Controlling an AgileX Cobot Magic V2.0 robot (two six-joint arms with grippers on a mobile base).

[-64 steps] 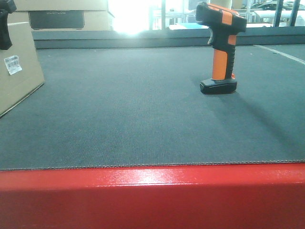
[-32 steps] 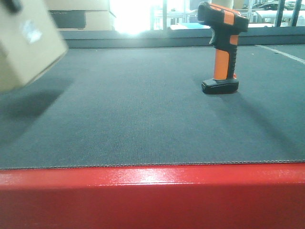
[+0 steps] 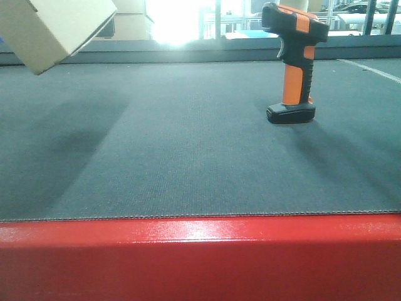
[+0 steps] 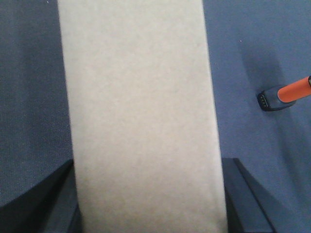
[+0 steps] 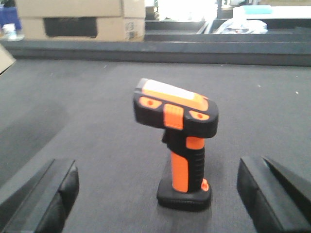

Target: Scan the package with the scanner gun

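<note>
Holding package [image 3: 56, 25] aloft at ten o'clock, clamped in left gripper [image 4: 148, 194]. Facing upright scanner gun [image 3: 294, 84] at one o'clock with right gripper [image 5: 155, 170] spread wide, nothing grasped. Left to do: grab, aim, scan.

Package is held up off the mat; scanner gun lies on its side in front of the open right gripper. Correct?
One error: the scanner gun stands upright on its black foot, as the right wrist view shows. The package is off the mat and the right gripper is open.
</note>
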